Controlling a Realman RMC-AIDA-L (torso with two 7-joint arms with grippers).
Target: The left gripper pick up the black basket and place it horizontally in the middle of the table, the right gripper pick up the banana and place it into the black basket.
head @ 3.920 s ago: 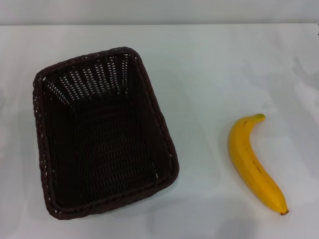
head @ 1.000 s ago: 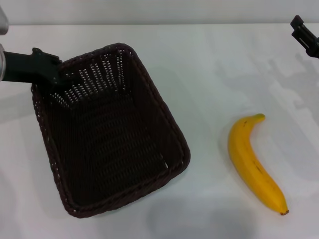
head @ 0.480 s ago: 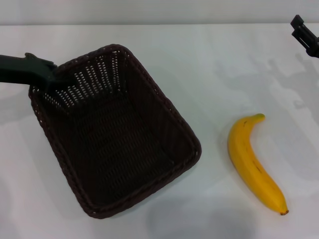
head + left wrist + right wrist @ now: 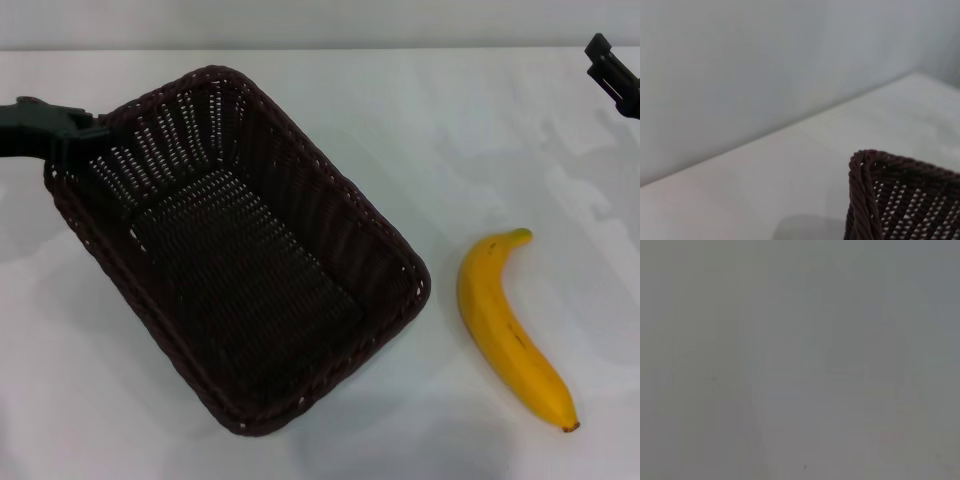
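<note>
Two things matter on this white table: the black basket and the banana. My left gripper is clamped on the basket's far-left corner, its black fingers pinching the braided rim. The basket sits skewed, one long side running diagonally toward the banana, so it is not yet horizontal. My right gripper hangs at the far right edge, well beyond the banana and apart from it; whether its fingers are apart or together I cannot tell.

I judge the basket to be light and fairly stiff: woven wicker, rounded corners, open-weave sides that let the table show through, a thick braided rim. That rim is the sensible hold, since the open sides would flex. Held at one corner, it will probably swing or drag easily.

The banana lies just beside the basket's near-right corner, not touching, stem pointing away from me. It looks smooth, curved and soft enough to bruise, so I would grip gently across its thick middle.
</note>
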